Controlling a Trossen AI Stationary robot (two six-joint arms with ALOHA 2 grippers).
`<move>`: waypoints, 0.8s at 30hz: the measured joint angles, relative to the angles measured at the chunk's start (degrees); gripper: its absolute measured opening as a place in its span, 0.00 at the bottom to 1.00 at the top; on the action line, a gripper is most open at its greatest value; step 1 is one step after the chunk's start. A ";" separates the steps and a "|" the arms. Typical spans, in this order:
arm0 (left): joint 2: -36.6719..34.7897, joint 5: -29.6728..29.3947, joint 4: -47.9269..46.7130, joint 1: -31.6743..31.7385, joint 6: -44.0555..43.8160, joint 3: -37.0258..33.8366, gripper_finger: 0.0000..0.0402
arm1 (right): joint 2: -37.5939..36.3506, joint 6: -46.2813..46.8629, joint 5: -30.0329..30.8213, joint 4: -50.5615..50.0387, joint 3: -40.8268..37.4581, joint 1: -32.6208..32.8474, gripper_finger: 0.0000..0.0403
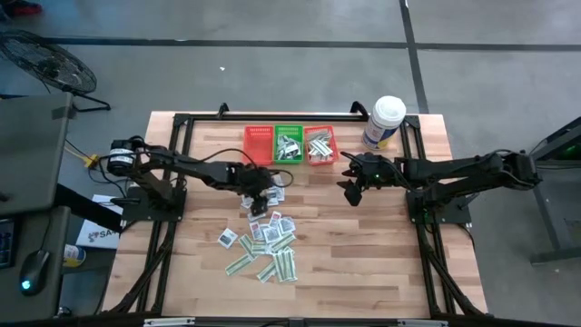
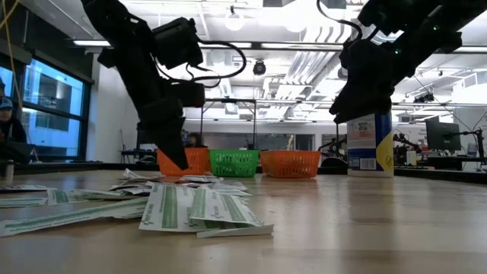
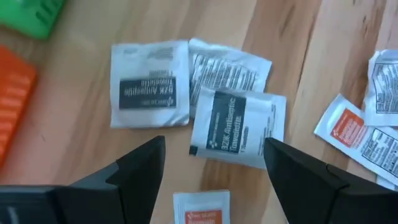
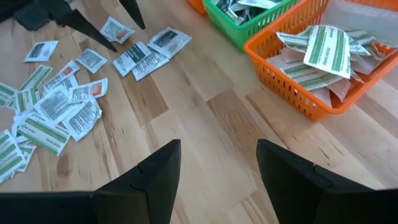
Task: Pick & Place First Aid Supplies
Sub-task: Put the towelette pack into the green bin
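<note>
**Both grippers open over the bench, packets loose below**

The left gripper [image 1: 260,202] hangs over the far edge of the packet pile, its fingers [image 3: 140,171] spread wide and holding nothing. Directly under it lie white packets [image 3: 233,127] with dark print, flat on the wood and partly overlapping; none sits between the fingers. The rest of the packets [image 1: 265,245] are scattered on the bench [image 1: 363,263] around the middle, green-and-white strips [image 2: 194,209] mostly toward its near edge.

Along the far edge stand three baskets side by side: a red basket [image 1: 259,143], a green basket [image 1: 289,143] and an orange basket [image 4: 311,71], the last two with packets inside. A white tub [image 1: 384,122] stands by the far right corner.

The right gripper [image 1: 352,188] hovers above bare wood just in front of the orange basket, fingers [image 4: 158,171] apart and empty.
</note>
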 joint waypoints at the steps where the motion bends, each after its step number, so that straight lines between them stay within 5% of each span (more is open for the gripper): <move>1: 0.02 -0.50 0.10 -0.20 1.33 0.01 0.67 | 0.00 -0.21 -0.05 0.02 0.01 0.00 0.51; 10: 1.59 0.52 0.95 -0.12 5.85 0.10 0.67 | 0.00 -1.11 -0.64 0.32 0.03 0.00 0.51; 24: 5.93 2.06 3.99 -0.14 0.41 0.30 0.67 | 0.00 -3.82 -2.89 0.16 0.03 0.00 0.51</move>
